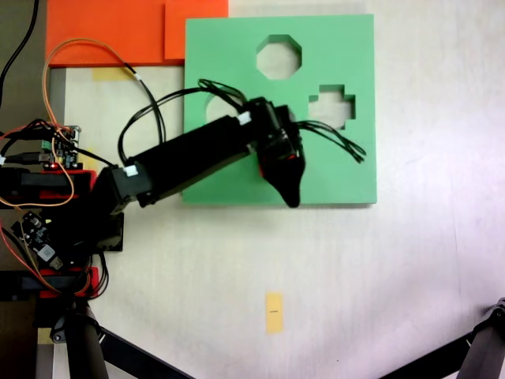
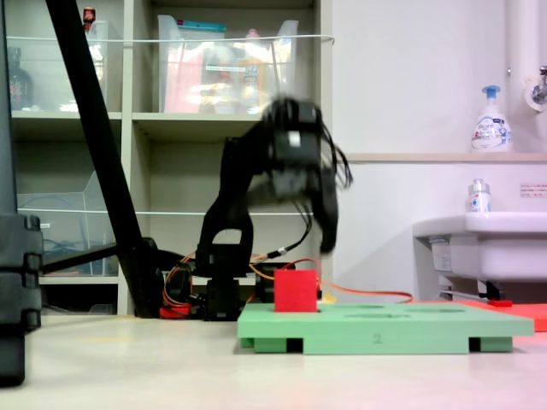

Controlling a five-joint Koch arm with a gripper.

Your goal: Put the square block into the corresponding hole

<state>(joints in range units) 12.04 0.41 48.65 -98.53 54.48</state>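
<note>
White tabletop [image 1: 410, 276] bears one green board [image 2: 385, 326], one red block [image 2: 296, 290].

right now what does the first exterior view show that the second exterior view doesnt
Only the first exterior view shows the cutout shapes from above: the octagonal cutout, the cross-shaped cutout, plus the yellow paper tag.

Only the second exterior view shows the square block fully, standing on the board, with the pincer raised above it.

Both show the green foam board.
</note>
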